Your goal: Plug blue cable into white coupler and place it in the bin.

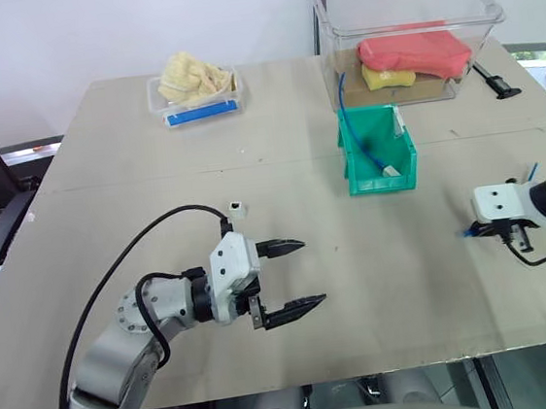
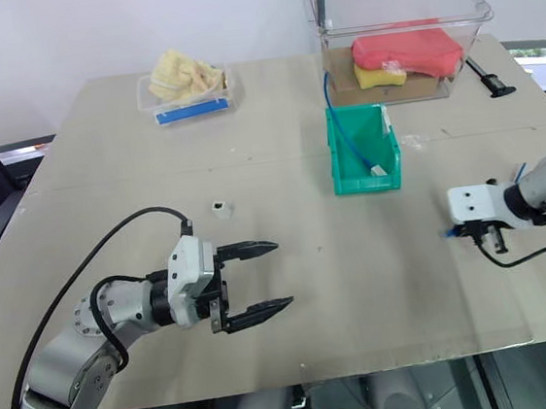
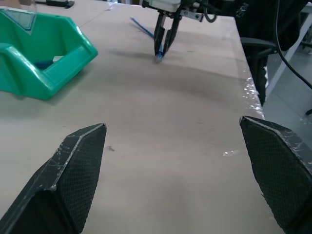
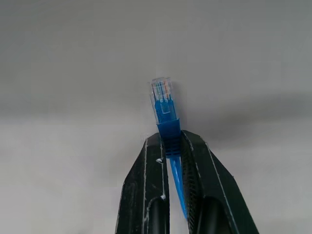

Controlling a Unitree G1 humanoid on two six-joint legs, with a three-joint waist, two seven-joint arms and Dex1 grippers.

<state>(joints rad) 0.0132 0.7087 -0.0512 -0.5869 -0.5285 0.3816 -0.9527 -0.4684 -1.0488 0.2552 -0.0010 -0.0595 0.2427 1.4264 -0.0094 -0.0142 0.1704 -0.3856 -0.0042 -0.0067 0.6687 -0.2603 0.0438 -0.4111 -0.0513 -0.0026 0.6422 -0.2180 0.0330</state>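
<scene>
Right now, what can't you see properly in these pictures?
- Blue cable: the right gripper hides most of it in the head views; the rest lies on the table beside it.
- Coupler: too small to show its socket.
- Bin: its front lip hides part of the second cable's end.
- Tub: contents blurred by its wall.

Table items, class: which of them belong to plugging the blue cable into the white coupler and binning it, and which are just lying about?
Belong to the job:
blue cable, pinched in the right gripper
white coupler, on the table
green bin
left gripper, open

Lying about:
second blue cable in the bin
clear tub
small clear tray
black tool
</scene>
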